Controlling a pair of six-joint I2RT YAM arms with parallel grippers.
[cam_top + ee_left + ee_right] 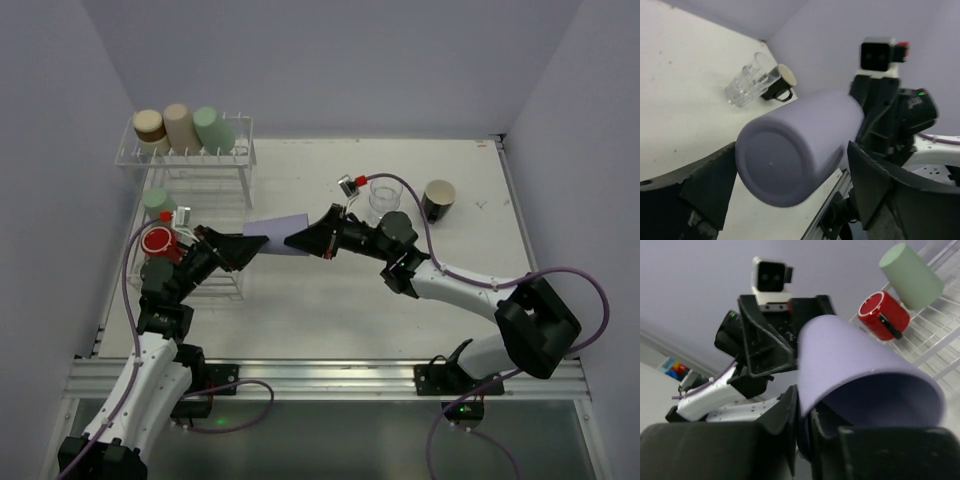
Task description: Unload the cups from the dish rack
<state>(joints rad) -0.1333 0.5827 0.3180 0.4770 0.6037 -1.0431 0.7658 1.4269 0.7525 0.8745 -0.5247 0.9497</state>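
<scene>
The purple cup (275, 234) is held sideways above the tabletop (330, 310), a little toward 9 o'clock from the middle, with one hand at each end. Its closed base points to 9 o'clock and its open mouth to 3 o'clock.

The right hand (300, 240) is clamped on the mouth end. In the right wrist view the purple wall (850, 365) runs down between the two dark fingers (775, 415), one inside the rim and one outside.

The left hand (250, 243) is at the base end with its jaws apart. In the left wrist view the round base (790, 150) sits between the fingers (695, 185). One finger is against the cup's side, and a sliver of background shows between the cup and the other finger.

The dish rack (245, 160) stands at 10 o'clock on the tabletop, with its raised shelf at the far end. Three cups lie side by side on that shelf. The tan-brown cup (150, 125) is nearest 9 o'clock, the beige cup (181, 125) is in the middle and the pale green cup (213, 128) is nearest 3 o'clock.

On the flat grid below, a second pale green cup (160, 203) sits just to 12 o'clock of the red cup (160, 242). The red cup is close against the left arm.

Out of the rack, at about 1 o'clock from the tabletop's middle, the clear glass tumbler (385, 198) stands upright. The black cup (438, 200) is near it toward 3 o'clock, showing its cream inside, with a small gap between the two
</scene>
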